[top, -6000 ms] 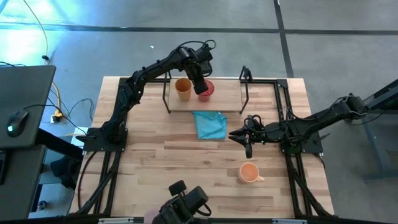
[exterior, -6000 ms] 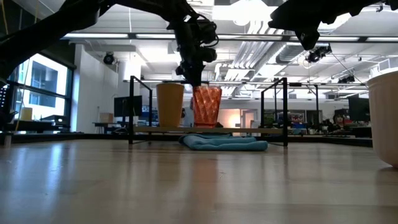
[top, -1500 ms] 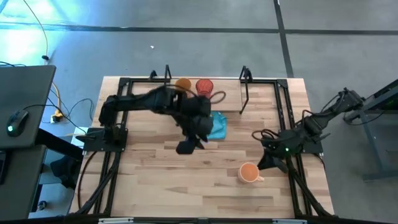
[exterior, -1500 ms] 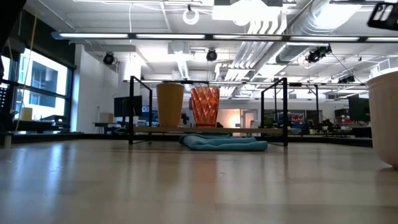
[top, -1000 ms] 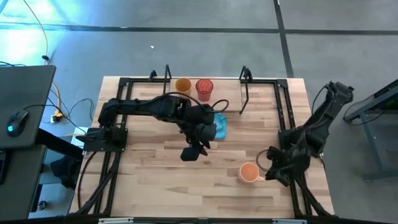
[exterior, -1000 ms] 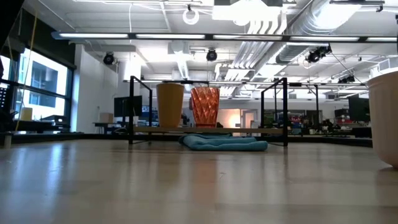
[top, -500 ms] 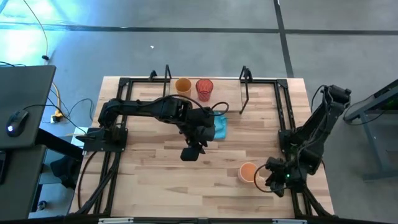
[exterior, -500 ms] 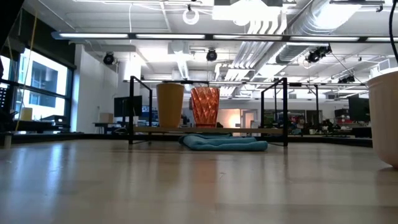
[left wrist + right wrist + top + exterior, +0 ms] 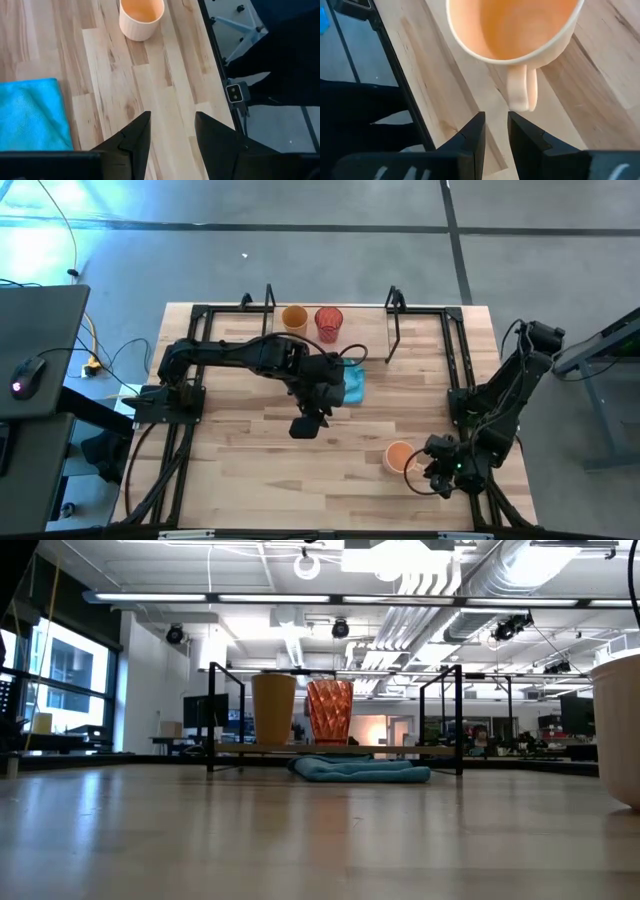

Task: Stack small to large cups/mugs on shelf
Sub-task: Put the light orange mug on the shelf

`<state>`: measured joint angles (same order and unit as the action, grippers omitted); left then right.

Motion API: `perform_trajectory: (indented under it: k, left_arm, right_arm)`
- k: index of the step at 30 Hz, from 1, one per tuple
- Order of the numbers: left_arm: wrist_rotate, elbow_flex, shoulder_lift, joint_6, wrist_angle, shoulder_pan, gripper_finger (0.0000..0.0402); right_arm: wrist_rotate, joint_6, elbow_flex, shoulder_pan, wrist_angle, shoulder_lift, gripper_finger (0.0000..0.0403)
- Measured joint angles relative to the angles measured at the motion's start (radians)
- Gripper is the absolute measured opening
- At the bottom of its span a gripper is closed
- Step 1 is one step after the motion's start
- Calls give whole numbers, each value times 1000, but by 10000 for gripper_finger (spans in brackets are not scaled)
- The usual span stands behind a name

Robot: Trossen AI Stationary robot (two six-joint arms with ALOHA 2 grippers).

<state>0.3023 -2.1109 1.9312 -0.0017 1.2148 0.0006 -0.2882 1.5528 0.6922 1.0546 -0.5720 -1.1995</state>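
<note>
Since the earlier frames the right claw (image 9: pixel 494 132) has swung down to the orange mug (image 9: pixel 399 456) near the surface's (image 9: pixel 250 460) front right, its fingers nearly together, gripping nothing, just short of the handle (image 9: pixel 522 89). If they close off-centre, they could nudge the handle aside and spin or tip the mug. The left claw (image 9: pixel 171 131), partly open and empty, hovers mid-surface by the blue cloth (image 9: pixel 350 383). The tan tumbler (image 9: pixel 294 317) and red ribbed cup (image 9: pixel 328 321) stand side by side on the shelf (image 9: pixel 370 340).

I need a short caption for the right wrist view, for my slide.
Right claw, slightly parted, lined up with the handle of the orange mug on the wooden table.
</note>
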Motion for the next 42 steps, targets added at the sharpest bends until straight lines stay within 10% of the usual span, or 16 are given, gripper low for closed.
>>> perform_trajectory:
  k: [42]
  left_arm:
    - [2, 0, 0, 72, 23, -20, 143]
  right_arm:
    - [55, 21, 0, -25, -23, 6, 75]
